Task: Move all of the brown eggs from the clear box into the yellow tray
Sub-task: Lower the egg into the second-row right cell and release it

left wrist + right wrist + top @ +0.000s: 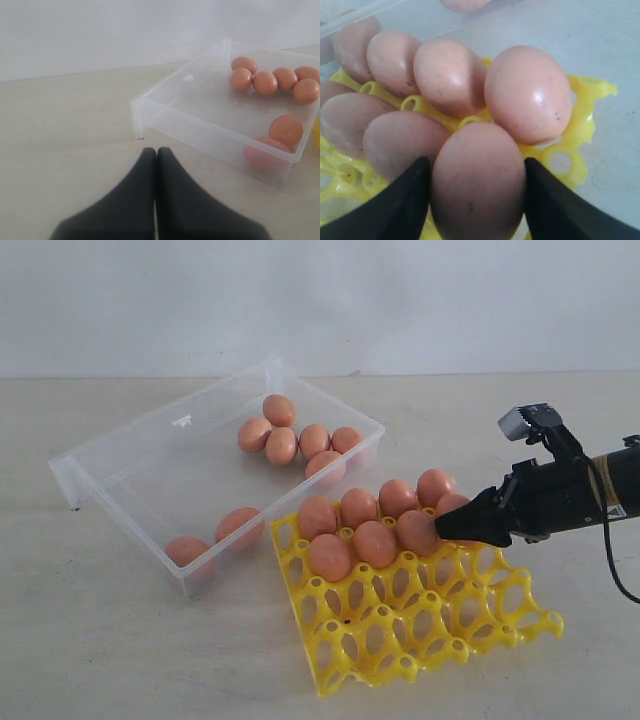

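Observation:
The clear box (120,455) holds several brown eggs (281,445), a cluster at its far end and two at the near wall (240,523). In front of it on the right lies the yellow tray (420,630), with several brown eggs filling its back cups. My right gripper (440,528) reaches in from the right, and its black fingers are on both sides of a brown egg (477,180) that sits in a tray cup (417,532). My left gripper (156,150) is shut and holds nothing, well above the table near a corner of the clear box (200,127).
The tray's front rows (400,640) are open lattice. Bare beige table (130,660) runs left of and in front of the box, with a white wall behind. A black cable (612,560) hangs from the right arm.

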Controlling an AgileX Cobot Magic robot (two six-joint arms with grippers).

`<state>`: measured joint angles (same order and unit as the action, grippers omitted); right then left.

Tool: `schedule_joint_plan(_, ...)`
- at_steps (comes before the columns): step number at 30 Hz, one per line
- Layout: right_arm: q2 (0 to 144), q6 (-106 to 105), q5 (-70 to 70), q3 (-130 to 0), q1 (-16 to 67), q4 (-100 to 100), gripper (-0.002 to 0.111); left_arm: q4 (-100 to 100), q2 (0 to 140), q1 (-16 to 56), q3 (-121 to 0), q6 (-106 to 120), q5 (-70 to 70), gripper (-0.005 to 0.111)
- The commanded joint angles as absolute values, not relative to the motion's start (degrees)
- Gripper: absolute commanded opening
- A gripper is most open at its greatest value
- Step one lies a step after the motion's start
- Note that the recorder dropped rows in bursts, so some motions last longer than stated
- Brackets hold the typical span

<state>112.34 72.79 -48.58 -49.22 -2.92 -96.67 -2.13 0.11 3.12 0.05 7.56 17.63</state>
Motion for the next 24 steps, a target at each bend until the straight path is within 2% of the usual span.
schedule_joint_plan(1, 112.5, 75.8, -46.4, -49.3, -2.8, -96.7, 0.058, -2.0, 0.0, 2.9, 0.0, 7.6, 17.4, -0.004)
schedule_joint_plan(16, 99.1, 78.0, -42.0, -49.3, -2.8, -97.1, 0.055, -2.0, 0.0, 2.9, 0.0, 7.6, 17.4, -0.004)
schedule_joint_plan(18, 98.0, 85.3, -41.8, -49.3, -2.8, -99.5, 0.032, -2.0, 0.0, 2.9, 0.0, 7.6, 17.4, -0.004)
schedule_joint_plan(19, 97.7, 92.5, -43.6, -49.3, -2.8, -99.9, 0.01, -2.0, 0.0, 2.9, 0.0, 7.6, 17.4, -0.004)
schedule_joint_plan(20, 97.6, 94.3, -45.7, -49.1, -2.8, -99.9, 0.0, -2.0, 0.0, 2.9, 0.0, 7.6, 17.4, -0.004)
schedule_joint_plan(24, 97.7, 96.0, -47.7, -49.1, -2.6, -99.9, -0.001, -2.0, 0.0, 2.9, 0.0, 7.6, 17.4, -0.004)
